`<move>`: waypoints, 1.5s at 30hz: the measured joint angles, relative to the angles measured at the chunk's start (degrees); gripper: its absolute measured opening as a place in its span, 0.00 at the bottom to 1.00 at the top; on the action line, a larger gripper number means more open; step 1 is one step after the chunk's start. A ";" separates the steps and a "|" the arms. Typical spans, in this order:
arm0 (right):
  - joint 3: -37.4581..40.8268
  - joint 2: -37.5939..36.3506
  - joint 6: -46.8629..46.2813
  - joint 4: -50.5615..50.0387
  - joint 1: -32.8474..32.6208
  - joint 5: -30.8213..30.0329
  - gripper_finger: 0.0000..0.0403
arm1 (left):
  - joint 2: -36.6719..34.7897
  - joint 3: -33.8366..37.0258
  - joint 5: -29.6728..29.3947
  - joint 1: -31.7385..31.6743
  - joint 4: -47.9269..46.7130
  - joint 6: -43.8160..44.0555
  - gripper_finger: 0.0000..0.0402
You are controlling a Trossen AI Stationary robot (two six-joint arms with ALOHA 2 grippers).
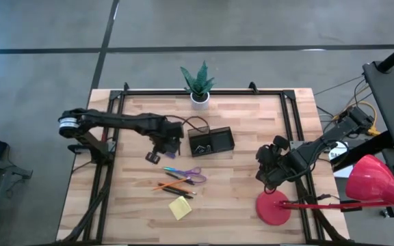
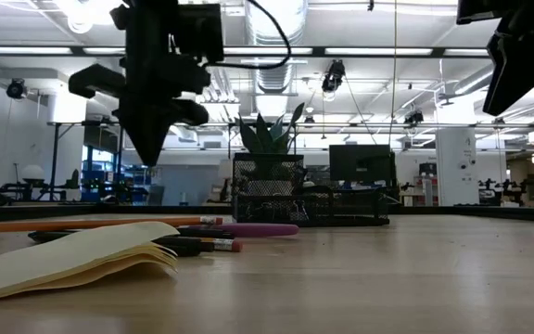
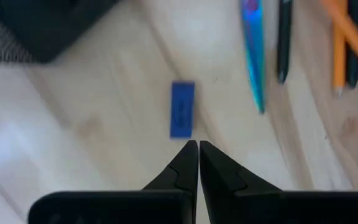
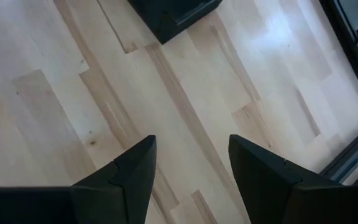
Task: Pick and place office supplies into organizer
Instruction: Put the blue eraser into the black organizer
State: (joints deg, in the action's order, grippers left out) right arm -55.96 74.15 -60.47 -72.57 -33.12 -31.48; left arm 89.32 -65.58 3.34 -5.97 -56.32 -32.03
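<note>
My left gripper [image 3: 197, 147] points down, shut and empty, hovering above the table [image 2: 146, 153] just left of the black organizer [image 1: 211, 141]. A small blue piece [image 3: 182, 109] lies flat on the wood right beyond its fingertips. Nearer the front edge lie purple-handled scissors [image 1: 187, 174], orange and dark pens [image 1: 176, 184] and a yellow sticky-note pad [image 1: 180, 207]. My right gripper [image 4: 191, 149] stands open and empty over bare wood [image 1: 269, 171], to the right of the organizer.
A white pot with a green plant [image 1: 198, 85] stands at the far edge. A red lamp's round base [image 1: 273, 207] sits at the near right, its head [image 1: 375, 181] beyond the table's edge. Black frame rails [image 1: 115, 116] run along the table's left, far and right sides.
</note>
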 joint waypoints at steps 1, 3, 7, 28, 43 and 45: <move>0.08 0.00 0.00 0.02 0.00 0.00 0.48 | -0.01 0.00 0.85 0.43 0.63 0.10 0.00; 0.20 0.00 0.00 -0.01 0.00 -0.02 0.48 | -0.13 0.00 3.80 0.74 0.76 -0.15 0.00; 0.61 0.00 0.78 0.06 0.00 -0.08 0.48 | 1.08 0.45 4.50 0.93 0.20 0.00 0.02; 1.99 0.00 -5.13 0.05 0.02 0.22 0.48 | 4.66 7.53 -2.77 0.78 13.41 -1.17 0.33; 2.73 0.00 -5.00 0.01 0.02 0.17 0.48 | 5.05 12.84 -3.70 0.32 17.47 0.28 0.32; 2.73 0.00 -4.96 0.01 0.02 0.15 0.48 | 5.05 12.85 -4.00 0.32 18.28 0.28 0.32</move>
State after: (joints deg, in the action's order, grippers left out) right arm -53.23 74.15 -65.43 -72.55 -33.10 -31.33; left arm 94.37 -52.73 -0.66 -5.65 -38.04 -31.75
